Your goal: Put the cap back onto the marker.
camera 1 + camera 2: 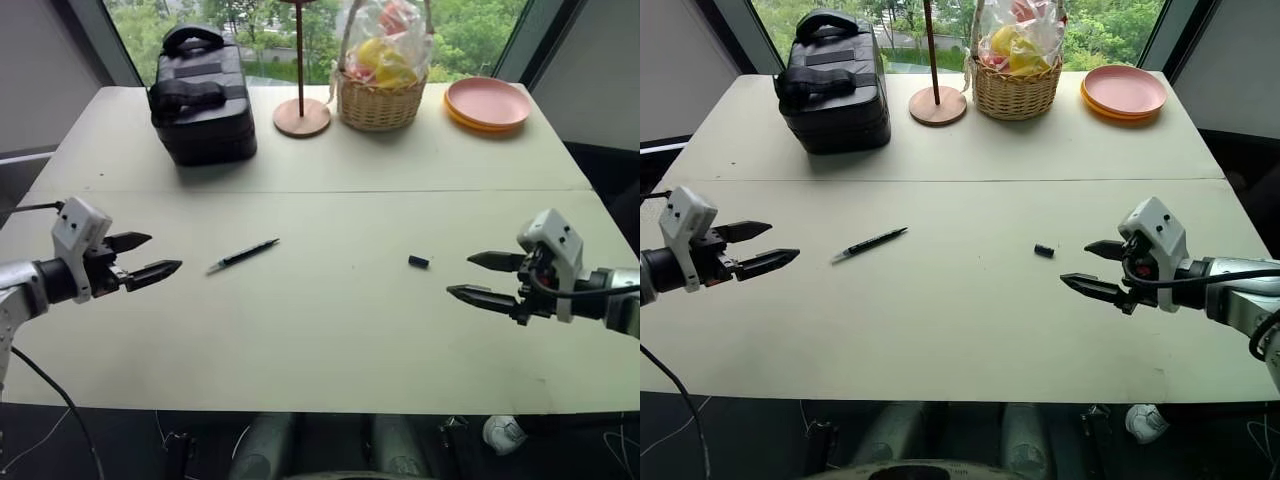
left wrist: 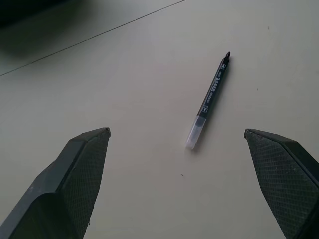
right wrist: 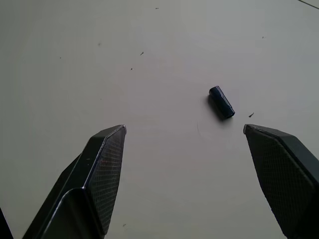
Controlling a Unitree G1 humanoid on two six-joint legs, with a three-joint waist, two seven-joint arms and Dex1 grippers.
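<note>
marker and cap lie apart, both grippers wide and empty

the marker lies flat on the table, uncapped. its long axis runs on a slant: the pale tail end points toward the robot's left and slightly toward the near edge, the dark tip end points to the right and away. it sits ahead of the left gripper, off to that gripper's inner side and well clear of its fingers. in the left wrist view the marker shows between and beyond the two fingertips, pale end nearer the gripper, dark end pointing away.

the cap lies on its side, well apart from the marker, out toward the robot's right. it rests near the right gripper, just ahead of its fingertips on the inner side, not touching them. in the right wrist view the cap lies beyond the fingers, closer to one of them, its short axis slanted across the line between them.

the left gripper hangs above the table with its jaws spread wide, nothing between them. the right gripper is the same: jaws well apart, holding nothing, pointing inward toward the cap.

at the far side of the table, well beyond both grippers, stand a black case, a wooden stand, a basket with wrapped goods and a stack of pink plates.
</note>
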